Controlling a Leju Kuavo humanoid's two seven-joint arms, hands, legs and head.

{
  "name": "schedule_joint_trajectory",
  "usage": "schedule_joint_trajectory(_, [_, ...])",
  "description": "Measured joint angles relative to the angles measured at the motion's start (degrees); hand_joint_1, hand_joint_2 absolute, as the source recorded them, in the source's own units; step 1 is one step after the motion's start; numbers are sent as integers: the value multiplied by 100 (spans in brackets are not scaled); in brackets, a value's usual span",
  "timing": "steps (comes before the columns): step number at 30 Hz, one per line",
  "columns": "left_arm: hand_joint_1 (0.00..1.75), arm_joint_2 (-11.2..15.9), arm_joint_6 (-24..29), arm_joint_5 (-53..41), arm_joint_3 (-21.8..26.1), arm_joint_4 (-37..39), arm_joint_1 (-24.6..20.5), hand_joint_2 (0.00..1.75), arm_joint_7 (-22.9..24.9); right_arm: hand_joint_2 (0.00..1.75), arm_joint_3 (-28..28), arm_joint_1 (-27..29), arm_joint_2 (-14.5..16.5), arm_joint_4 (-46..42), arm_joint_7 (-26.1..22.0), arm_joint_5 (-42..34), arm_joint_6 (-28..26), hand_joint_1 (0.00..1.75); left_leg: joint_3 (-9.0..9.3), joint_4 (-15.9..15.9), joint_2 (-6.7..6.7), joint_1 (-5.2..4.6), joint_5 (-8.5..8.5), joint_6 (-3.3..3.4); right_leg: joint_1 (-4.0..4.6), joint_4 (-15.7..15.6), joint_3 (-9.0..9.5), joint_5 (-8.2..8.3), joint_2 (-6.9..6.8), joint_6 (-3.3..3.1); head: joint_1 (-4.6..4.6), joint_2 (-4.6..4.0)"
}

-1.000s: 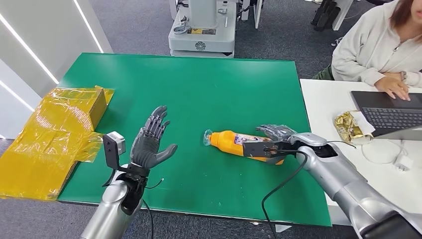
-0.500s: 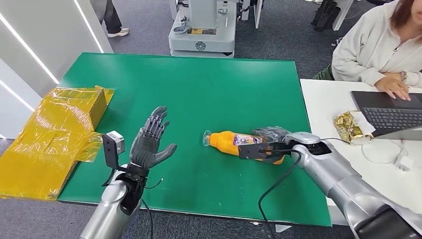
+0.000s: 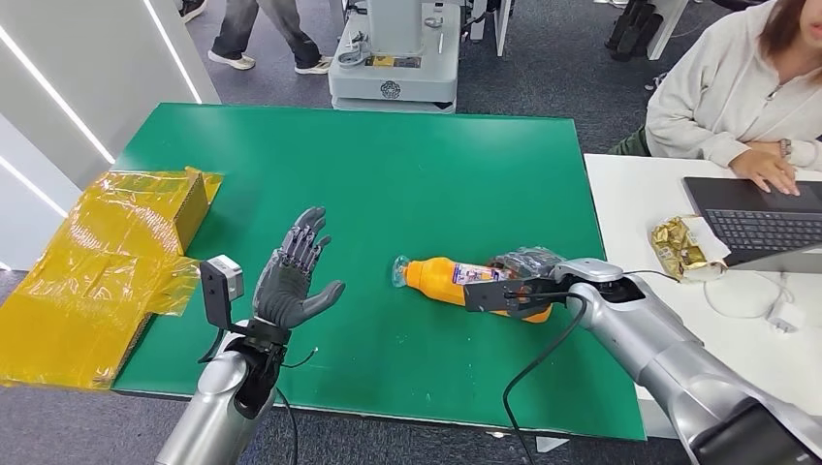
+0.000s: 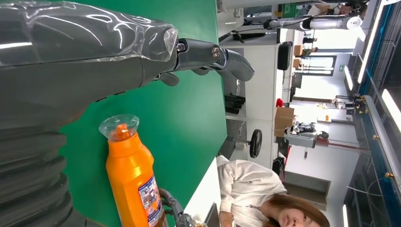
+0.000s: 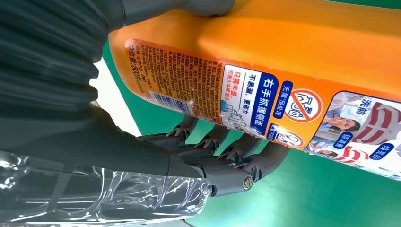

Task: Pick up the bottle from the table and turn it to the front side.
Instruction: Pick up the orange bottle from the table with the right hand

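Green bench [image 3: 388,174]: orange bottle [image 3: 441,276] lay on its side at 5 o'clock, cap toward 9. Right hand [image 3: 528,266] was wrapped around its base, fingers [image 5: 222,153] curled beneath. Left hand [image 3: 291,276] was held open, empty. Lifting and turning remained undone.

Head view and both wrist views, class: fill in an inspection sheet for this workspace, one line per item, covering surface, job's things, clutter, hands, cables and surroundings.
Surface: green table.
Job's things: orange bottle lying on its side, clear cap toward the left hand.
Clutter: yellow plastic-wrapped box at the table's left edge.
Hands: left hand raised, fingers apart, holding nothing; right hand grips the bottle.
Cables: black cable along the right arm.
Surroundings: person at a laptop on a white desk.
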Motion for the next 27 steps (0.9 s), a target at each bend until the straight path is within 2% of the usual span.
schedule_joint_trajectory(2, [0, 0, -11, -4, 2, 0, 9, 175, 10, 175, 19, 1, 0, -4, 10, 2, -2, 142, 1, 0, 1, 0, 0, 0, 0, 0, 0, 0, 1, 0, 0, 0])
schedule_joint_trajectory(6, [0, -2, -35, -12, 6, 0, 50, 175, 25, 175, 63, 16, -7, -21, 31, 1, -66, 172, 4, 0, 4, 0, 0, 0, 0, -1, 0, 0, 4, 0, 0, 0])
schedule_joint_trajectory(7, [0, -2, -36, -16, 7, 0, 62, 175, 25, 175, 69, 32, -19, -42, 31, -7, -120, 175, 5, 0, 4, 0, 0, 0, 0, -1, 0, 0, 5, 0, 0, 0])
schedule_joint_trajectory(11, [0, -5, -42, -90, 8, -1, 112, 175, 25, 175, 67, 177, -129, -213, -122, -254, -461, 175, 6, 0, 3, 0, 0, 0, 0, -2, 1, 0, 4, 0, -1, 0])
schedule_joint_trajectory(17, [0, -22, 44, -250, 8, -2, 136, 175, -72, 175, -204, 608, -365, -633, -753, -1112, -857, 175, 4, 0, 2, 0, -1, 0, 0, -2, 1, 0, 2, 0, 0, 0])
schedule_joint_trajectory(22, [0, -31, 181, -397, 10, -77, 186, 175, -169, 175, -608, 1227, -528, -1288, -1070, -1663, -1089, 175, -2, -1, -2, 0, -3, 0, 0, -4, -3, -2, -2, 1, -1, 0])
schedule_joint_trajectory(27, [0, -49, 370, -617, 19, -189, 198, 175, -258, 175, -933, 1877, -595, -1861, -1099, -1748, -1502, 175, -4, -2, -2, 1, -4, 0, 1, -4, -5, -5, -2, 2, -1, 0])
